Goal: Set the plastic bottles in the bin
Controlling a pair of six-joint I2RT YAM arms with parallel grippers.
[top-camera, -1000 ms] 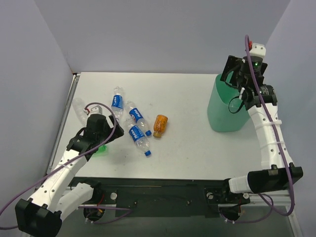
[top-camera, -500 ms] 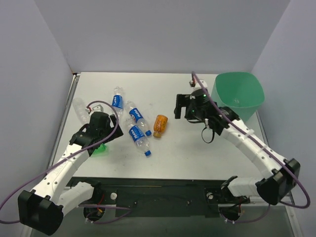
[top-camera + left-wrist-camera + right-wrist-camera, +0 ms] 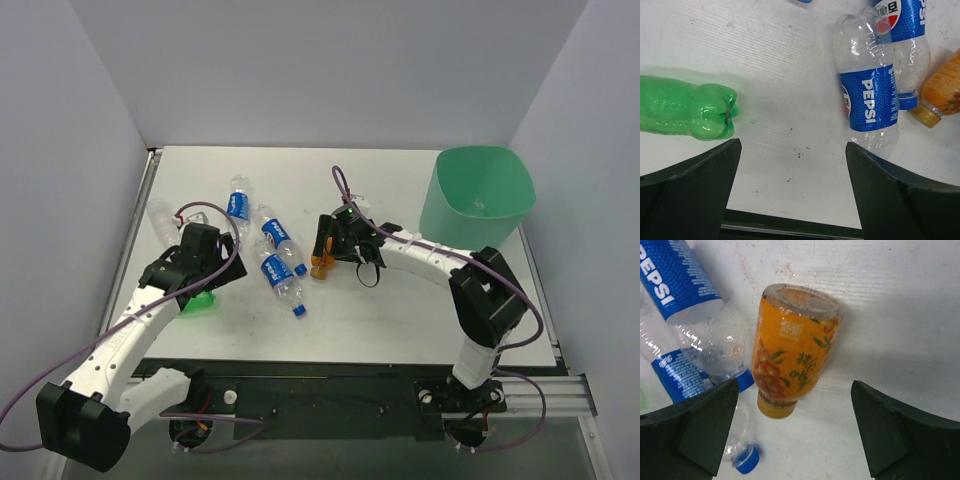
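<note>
The orange bottle lies on the table, partly under my right gripper. In the right wrist view it lies cap toward the camera, and my right gripper is open above it, empty. Three blue-label bottles lie left of it. The green bottle lies beside my left gripper, which is open and empty over bare table. The green bottle is left of its fingers and a blue-label bottle is to the right. A plain clear bottle lies far left. The mint-green bin stands at the back right.
Grey walls close in the table at the left, back and right. The table's near edge shows as a dark strip just below the left gripper. The blue-capped neck of a blue-label bottle lies near the right gripper's left finger.
My right arm has swung from over the bin leftward and down to the orange bottle. My left gripper has shifted only slightly beside the green bottle.
</note>
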